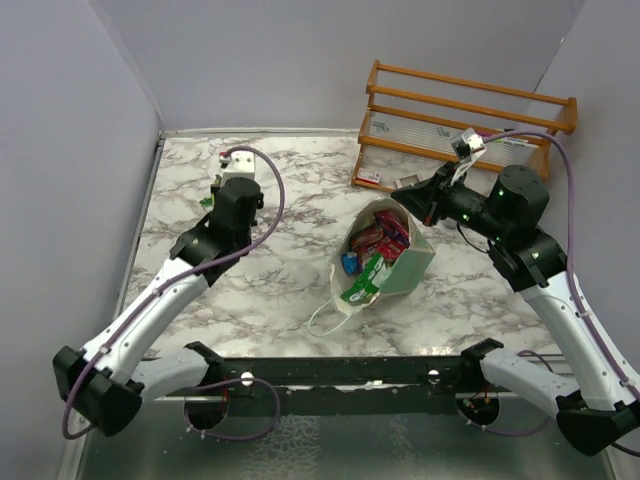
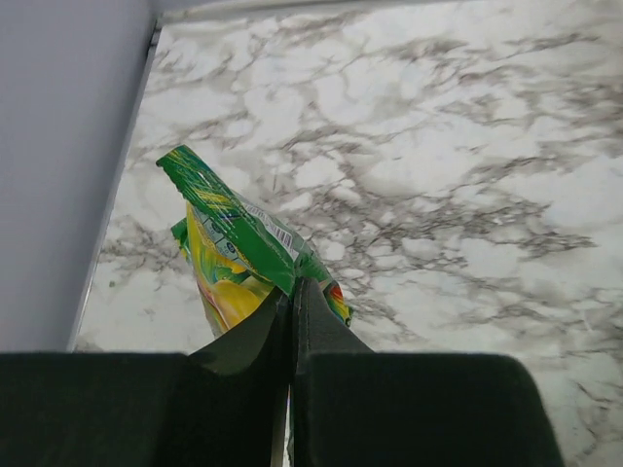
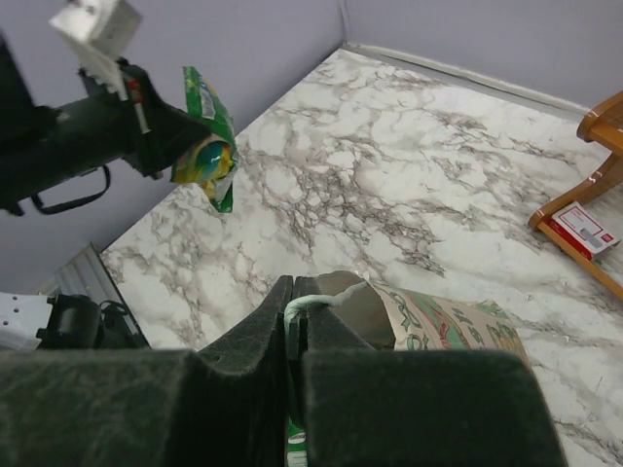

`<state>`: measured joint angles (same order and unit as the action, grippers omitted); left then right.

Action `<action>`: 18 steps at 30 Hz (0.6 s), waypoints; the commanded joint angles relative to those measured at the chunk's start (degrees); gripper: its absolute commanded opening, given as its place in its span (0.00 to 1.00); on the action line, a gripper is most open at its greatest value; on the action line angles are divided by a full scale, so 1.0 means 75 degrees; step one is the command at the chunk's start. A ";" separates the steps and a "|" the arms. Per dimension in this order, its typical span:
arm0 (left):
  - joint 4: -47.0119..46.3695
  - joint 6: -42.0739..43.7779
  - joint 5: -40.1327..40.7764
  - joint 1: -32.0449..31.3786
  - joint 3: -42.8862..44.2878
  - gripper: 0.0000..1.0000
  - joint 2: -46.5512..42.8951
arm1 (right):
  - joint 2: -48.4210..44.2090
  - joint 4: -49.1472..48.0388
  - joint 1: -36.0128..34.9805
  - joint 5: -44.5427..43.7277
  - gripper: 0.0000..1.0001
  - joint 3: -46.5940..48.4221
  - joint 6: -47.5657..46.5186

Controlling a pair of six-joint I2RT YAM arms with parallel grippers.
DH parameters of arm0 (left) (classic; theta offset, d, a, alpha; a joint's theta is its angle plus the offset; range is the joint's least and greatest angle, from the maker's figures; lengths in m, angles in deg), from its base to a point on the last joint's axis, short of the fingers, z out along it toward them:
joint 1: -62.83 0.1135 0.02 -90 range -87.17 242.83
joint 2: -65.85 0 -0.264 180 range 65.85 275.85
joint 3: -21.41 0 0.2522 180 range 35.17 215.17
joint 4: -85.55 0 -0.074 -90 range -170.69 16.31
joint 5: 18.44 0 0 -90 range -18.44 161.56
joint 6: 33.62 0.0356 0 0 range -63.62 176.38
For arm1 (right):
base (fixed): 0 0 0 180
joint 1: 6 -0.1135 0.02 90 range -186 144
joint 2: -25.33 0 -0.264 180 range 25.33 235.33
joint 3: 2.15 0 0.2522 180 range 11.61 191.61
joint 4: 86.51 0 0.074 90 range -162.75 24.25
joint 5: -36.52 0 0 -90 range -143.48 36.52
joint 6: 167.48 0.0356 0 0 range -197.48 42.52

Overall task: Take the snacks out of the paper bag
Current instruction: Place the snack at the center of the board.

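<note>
Where the paper bag is: near the middle of the table, a bit to the right in the top view. It leans over with its mouth facing up and left, so you can see inside.
What the right fingers do: they are shut tight at the bag's top edge, and the white cord handle is pinched between them. I think they hold the bag so it does not slide or flop shut.
Snacks in the bag: red, blue and green packets are piled inside. There are quite a few.
What the left fingers do: they are clamped together on one corner of a green and yellow packet.
Where that packet is: out of the bag, in the upper left of the top view, close to the grey wall. In the right wrist view it hangs down from the fingers, up off the table.
Why over there: it is well apart from the bag, so I guess it is a good spot to put a snack down.
Other handle: a loose white loop on the table at the lower left of the bag.
Wooden rack: upper right, behind the bag. A small red and white card lies at its foot. That is not a snack.
What is left: one snack is out but not set down. Many more wait inside, so I think the job has just begun.
Watch out: the hold is only on a corner, so the packet could slip.
</note>
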<state>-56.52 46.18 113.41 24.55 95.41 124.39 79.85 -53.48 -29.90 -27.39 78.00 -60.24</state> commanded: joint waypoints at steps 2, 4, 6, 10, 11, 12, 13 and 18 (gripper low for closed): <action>0.0400 -0.0670 -0.2359 0.1928 0.0749 0.00 0.1457 | -0.0135 -0.0433 -0.0012 -0.0223 0.01 -0.0027 -0.0086; 0.0513 -0.0745 -0.2502 0.2234 0.1264 0.00 0.2127 | -0.0088 -0.0373 -0.0012 -0.0212 0.02 0.0081 -0.0073; 0.0356 -0.0691 -0.2118 0.2379 0.1657 0.00 0.2709 | -0.0061 -0.0338 -0.0012 -0.0183 0.02 0.0157 -0.0067; 0.0204 -0.0216 -0.1143 0.2550 0.2461 0.00 0.3834 | -0.0091 -0.0334 -0.0012 -0.0173 0.02 0.0137 0.0003; 0.0284 -0.0084 -0.0926 0.2582 0.2747 0.00 0.4139 | -0.0095 -0.0312 -0.0012 -0.0181 0.02 0.0152 0.0011; 0.0362 0.0095 -0.0741 0.2621 0.3056 0.00 0.4427 | -0.0097 -0.0287 -0.0012 -0.0174 0.02 0.0168 0.0011; 0.0499 0.0270 -0.0605 0.2690 0.3302 0.00 0.4676 | -0.0098 -0.0251 -0.0012 -0.0191 0.02 0.0197 0.0002; 0.0348 0.0931 -0.0140 0.3232 0.3357 0.00 0.5625 | -0.0034 -0.0133 -0.0012 -0.0247 0.02 0.0326 -0.0034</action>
<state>-52.74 47.25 106.15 45.21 120.33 163.12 79.87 -53.41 -29.90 -27.63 77.98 -60.20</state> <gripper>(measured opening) 0.036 0.019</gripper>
